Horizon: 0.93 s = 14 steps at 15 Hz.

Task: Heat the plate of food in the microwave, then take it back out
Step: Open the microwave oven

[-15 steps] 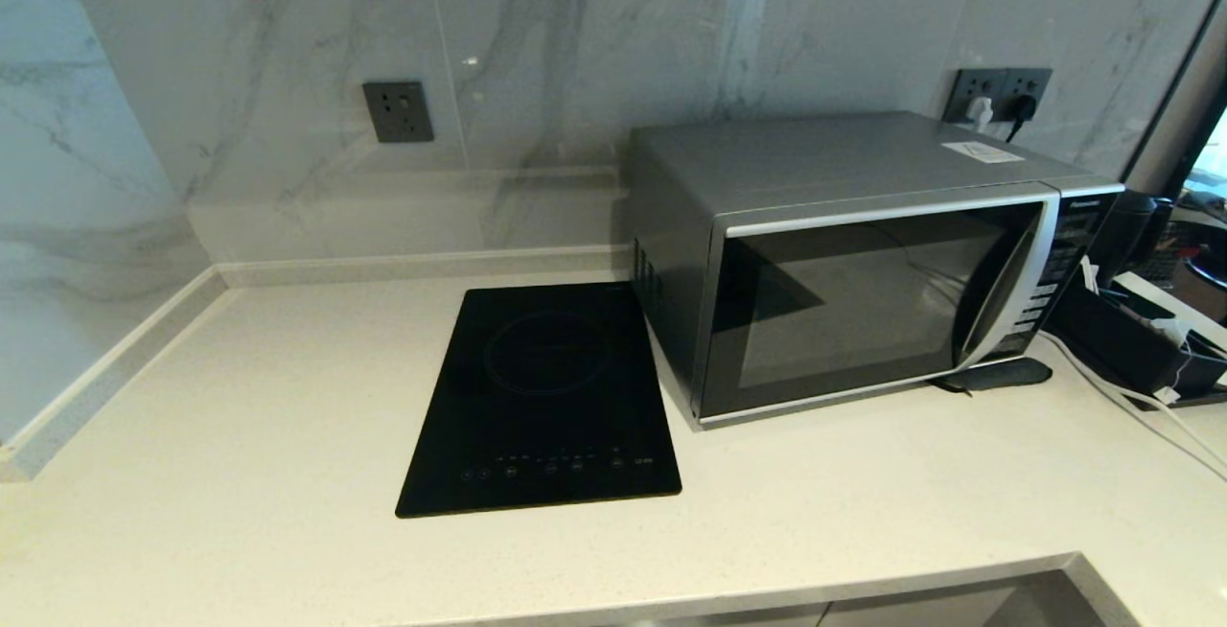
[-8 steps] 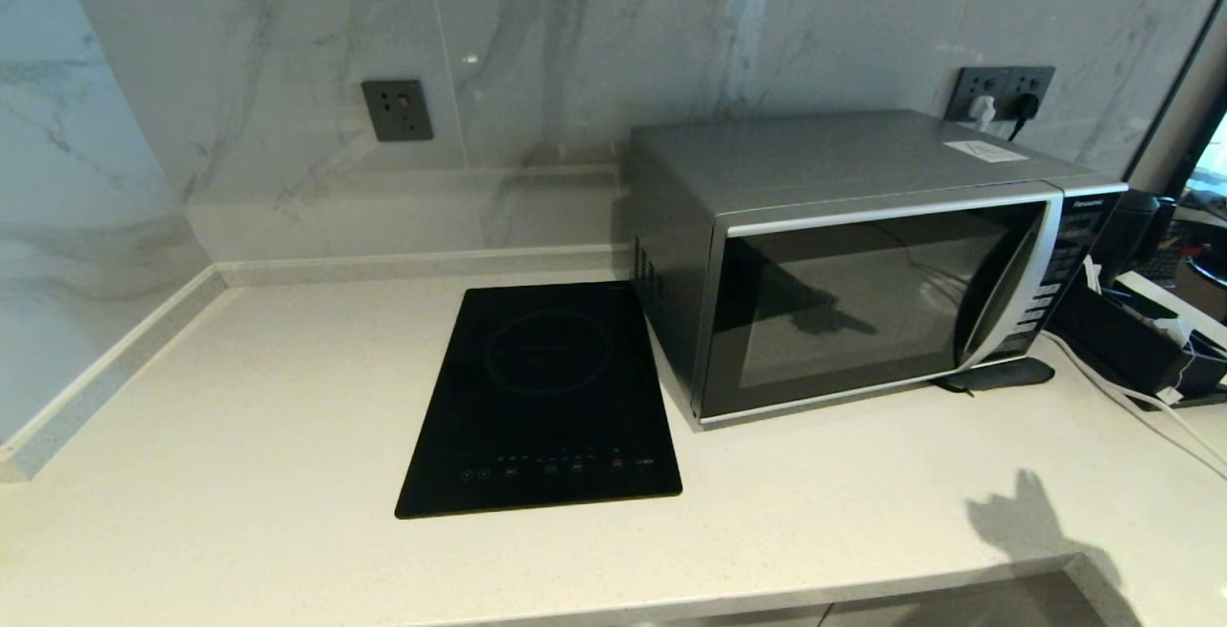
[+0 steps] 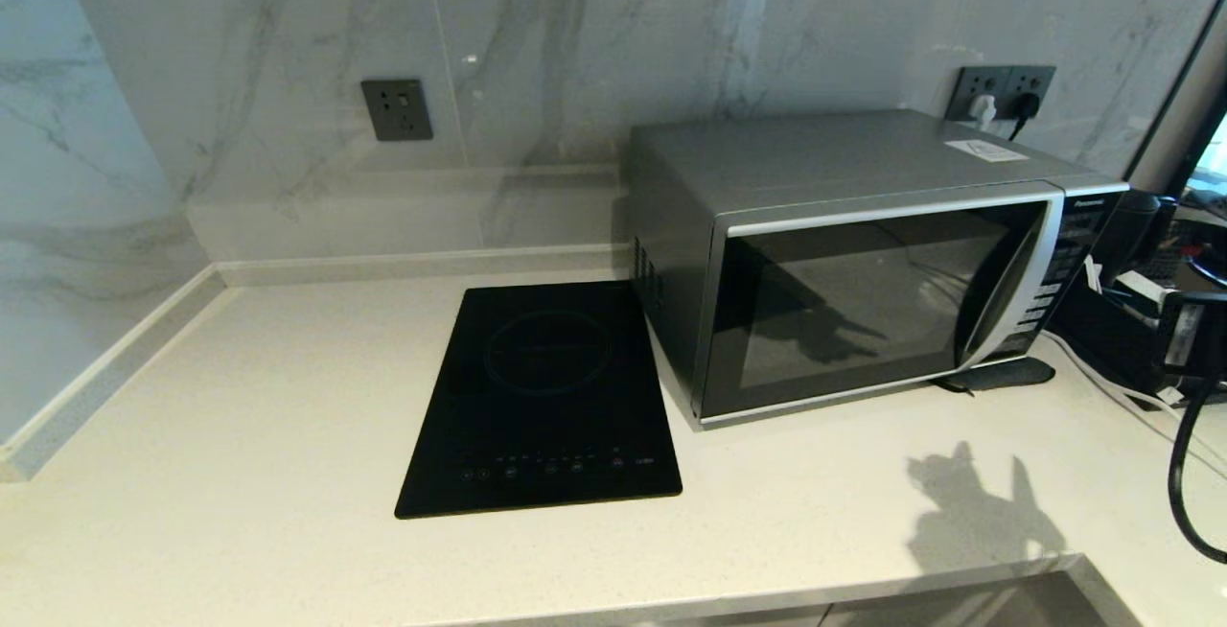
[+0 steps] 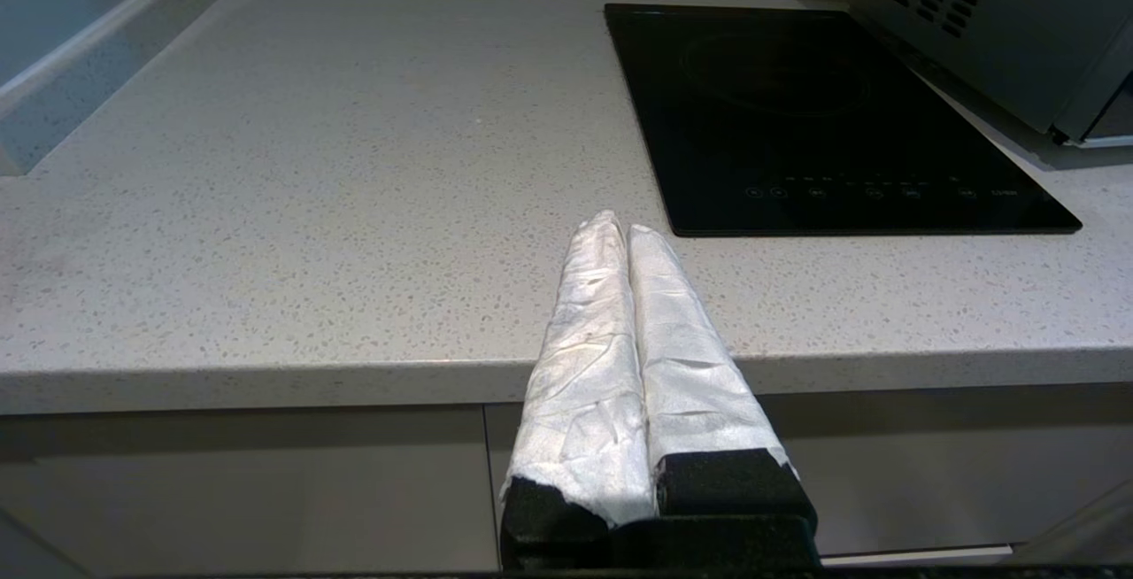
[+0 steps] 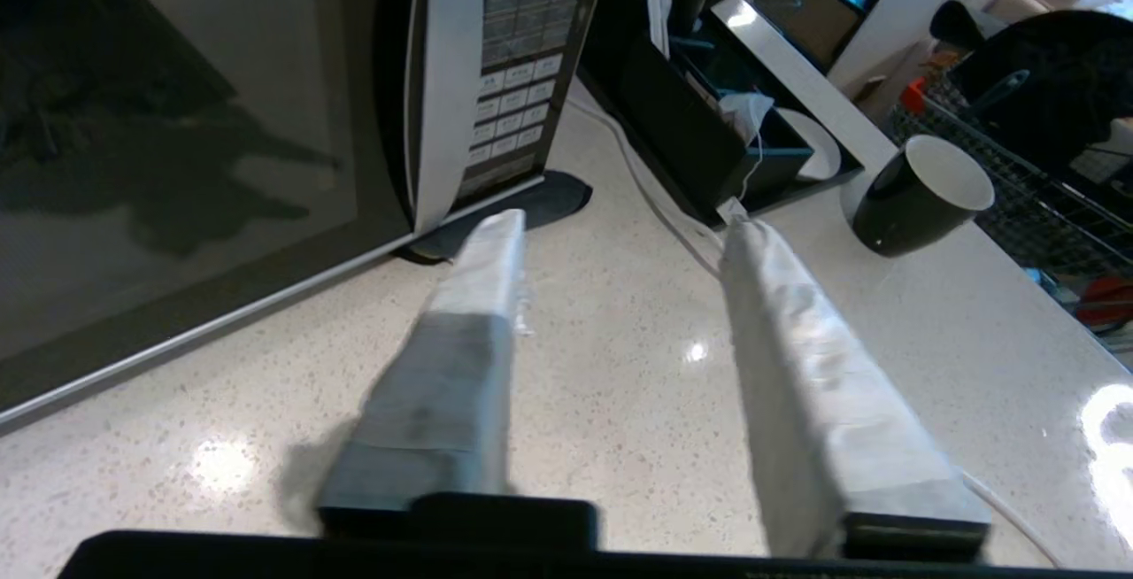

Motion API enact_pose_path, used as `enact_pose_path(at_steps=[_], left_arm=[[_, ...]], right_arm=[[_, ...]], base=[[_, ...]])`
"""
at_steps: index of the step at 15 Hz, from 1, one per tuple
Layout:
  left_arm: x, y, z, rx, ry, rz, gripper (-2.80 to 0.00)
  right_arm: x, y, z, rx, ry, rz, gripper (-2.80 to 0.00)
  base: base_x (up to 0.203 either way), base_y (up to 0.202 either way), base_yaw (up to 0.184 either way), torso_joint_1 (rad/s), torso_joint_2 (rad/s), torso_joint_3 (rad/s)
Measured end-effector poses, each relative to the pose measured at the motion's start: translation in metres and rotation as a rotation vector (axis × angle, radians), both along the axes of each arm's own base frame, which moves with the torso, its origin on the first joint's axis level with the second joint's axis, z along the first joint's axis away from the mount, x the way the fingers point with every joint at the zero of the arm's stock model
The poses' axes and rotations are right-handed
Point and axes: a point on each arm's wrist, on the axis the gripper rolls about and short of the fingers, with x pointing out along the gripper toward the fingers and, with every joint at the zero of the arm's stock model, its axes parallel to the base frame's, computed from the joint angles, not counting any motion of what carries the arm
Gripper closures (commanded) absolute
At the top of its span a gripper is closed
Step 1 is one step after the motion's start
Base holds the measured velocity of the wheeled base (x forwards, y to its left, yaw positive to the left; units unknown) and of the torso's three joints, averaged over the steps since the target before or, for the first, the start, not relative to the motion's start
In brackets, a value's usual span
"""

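The silver-grey microwave point(image 3: 863, 253) stands at the back right of the counter with its dark glass door point(image 5: 177, 119) closed. The plate of food is out of view. My right gripper point(image 5: 624, 225) hovers open and empty over the counter, just in front of the microwave's right front corner, near the curved silver handle point(image 5: 443, 74) and the button panel point(image 5: 522, 48). Part of the right arm point(image 3: 1193, 330) shows at the head view's right edge. My left gripper point(image 4: 624, 227) is shut on nothing, parked in front of the counter edge to the left of the hob.
A flat black induction hob point(image 3: 546, 397) lies left of the microwave. A black organiser box point(image 5: 708, 136), a black cup point(image 5: 921, 194) and a white cable point(image 5: 655, 198) are to the microwave's right. A flat black piece point(image 5: 522, 207) lies under its corner.
The right arm has come in from the right; its shadow now falls on the counter and reflects in the microwave door. The door stays closed and the left arm is still.
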Motion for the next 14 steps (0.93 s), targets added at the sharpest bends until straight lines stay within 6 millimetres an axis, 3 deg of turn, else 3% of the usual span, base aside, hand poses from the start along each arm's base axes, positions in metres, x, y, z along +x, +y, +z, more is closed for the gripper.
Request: enact_pose_path(at_steps=[8, 14], left_arm=[[0.0, 0.0, 0.0, 0.0, 0.0, 0.0, 0.0], [0.0, 0.0, 0.0, 0.0, 0.0, 0.0, 0.0]], right_arm=[[0.073, 0.014, -0.027, -0.033, 0.058, -0.306, -2.8], [0.108, 0.046, -0.05, -0.04, 0.02, -0.306, -2.8]], base=[[0.0, 0.0, 0.0, 0.0, 0.0, 0.0], [0.0, 0.0, 0.0, 0.0, 0.0, 0.0]])
